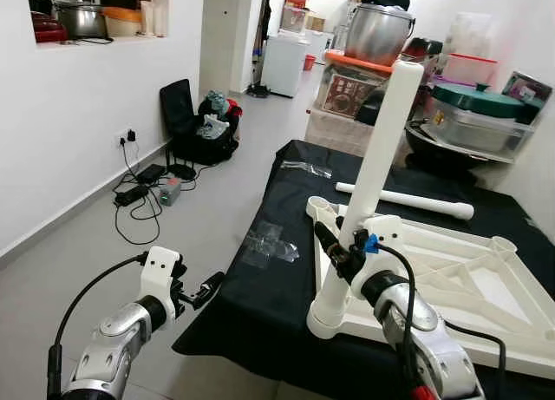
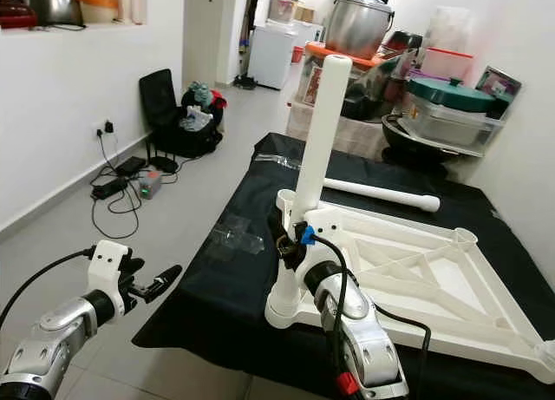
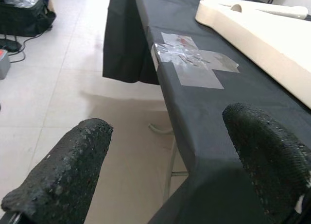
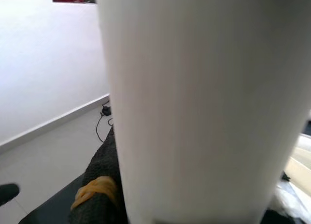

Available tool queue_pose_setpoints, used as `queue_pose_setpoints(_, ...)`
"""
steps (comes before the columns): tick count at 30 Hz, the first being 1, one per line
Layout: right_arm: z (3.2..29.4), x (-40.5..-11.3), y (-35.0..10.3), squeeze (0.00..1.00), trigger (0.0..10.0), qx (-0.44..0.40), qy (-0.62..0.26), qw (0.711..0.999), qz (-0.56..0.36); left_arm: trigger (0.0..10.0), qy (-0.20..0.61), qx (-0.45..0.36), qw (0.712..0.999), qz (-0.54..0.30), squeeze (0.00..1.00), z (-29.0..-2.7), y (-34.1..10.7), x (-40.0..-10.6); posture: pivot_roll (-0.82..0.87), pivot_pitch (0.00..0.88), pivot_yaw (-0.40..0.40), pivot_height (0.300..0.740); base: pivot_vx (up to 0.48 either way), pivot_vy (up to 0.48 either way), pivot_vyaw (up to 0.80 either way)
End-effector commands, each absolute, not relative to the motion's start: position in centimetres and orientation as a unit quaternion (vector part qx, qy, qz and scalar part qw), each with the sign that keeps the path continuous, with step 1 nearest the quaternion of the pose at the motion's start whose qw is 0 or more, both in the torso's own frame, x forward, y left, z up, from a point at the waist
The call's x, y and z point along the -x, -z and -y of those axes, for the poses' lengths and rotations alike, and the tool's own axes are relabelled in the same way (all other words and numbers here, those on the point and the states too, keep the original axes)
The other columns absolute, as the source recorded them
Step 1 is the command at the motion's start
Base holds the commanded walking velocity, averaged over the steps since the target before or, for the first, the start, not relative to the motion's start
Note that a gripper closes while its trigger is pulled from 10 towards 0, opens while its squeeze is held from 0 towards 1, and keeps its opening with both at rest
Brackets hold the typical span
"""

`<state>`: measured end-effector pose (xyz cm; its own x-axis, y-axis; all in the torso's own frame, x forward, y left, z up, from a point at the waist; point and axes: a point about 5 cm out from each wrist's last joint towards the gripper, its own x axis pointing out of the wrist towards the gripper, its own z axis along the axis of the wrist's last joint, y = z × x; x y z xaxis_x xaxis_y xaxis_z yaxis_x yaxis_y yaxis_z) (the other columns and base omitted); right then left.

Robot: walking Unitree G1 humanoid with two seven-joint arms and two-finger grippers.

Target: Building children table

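The white tabletop (image 1: 451,278) lay upside down on the black-draped counter (image 1: 277,278), filling the lower right of the frame, its ribbed underside facing up. At its near left corner a white leg (image 1: 368,187) stood up from a round socket, leaning a little to the right and reaching to the upper middle of the frame. The right gripper (image 1: 347,254) sat low on that leg, jaws clamped around it just above the socket; in the right wrist view the pale tube (image 4: 204,102) stood right against the lens. A second leg (image 1: 408,200) lay flat on the cloth beyond the tabletop, right of centre. Some clear plastic wrap (image 1: 269,244) rested near the counter's left edge. The left gripper (image 1: 204,289) hung in the lower left, off the counter's near corner and over the floor, its jaws spread wide with nothing between them. A black bag (image 1: 199,122) and cables (image 1: 143,196) lay by the wall at upper left.
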<state>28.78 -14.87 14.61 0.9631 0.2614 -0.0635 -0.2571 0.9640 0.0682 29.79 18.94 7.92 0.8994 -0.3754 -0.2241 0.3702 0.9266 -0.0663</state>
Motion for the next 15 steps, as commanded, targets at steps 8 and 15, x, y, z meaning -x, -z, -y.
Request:
queue_pose_setpoints(8,16.8,-27.74,-8.03,0.0,10.0,-0.049,-0.058,0.975,-0.208,10.0,0.2,0.007,0.972,-0.124,0.0,-18.54,-7.49,-29.6,0.06,0.0,-0.149,0.74,0.0,0.0,0.0)
queue_pose_setpoints(15,16.61,-27.61,-7.9,0.0,10.0,-0.046,-0.057,0.975,-0.211,10.0,0.2,0.006,0.972,-0.125,0.0,-18.58,-7.48,-29.62,0.06,0.0,-0.147,0.74,0.0,0.0,0.0)
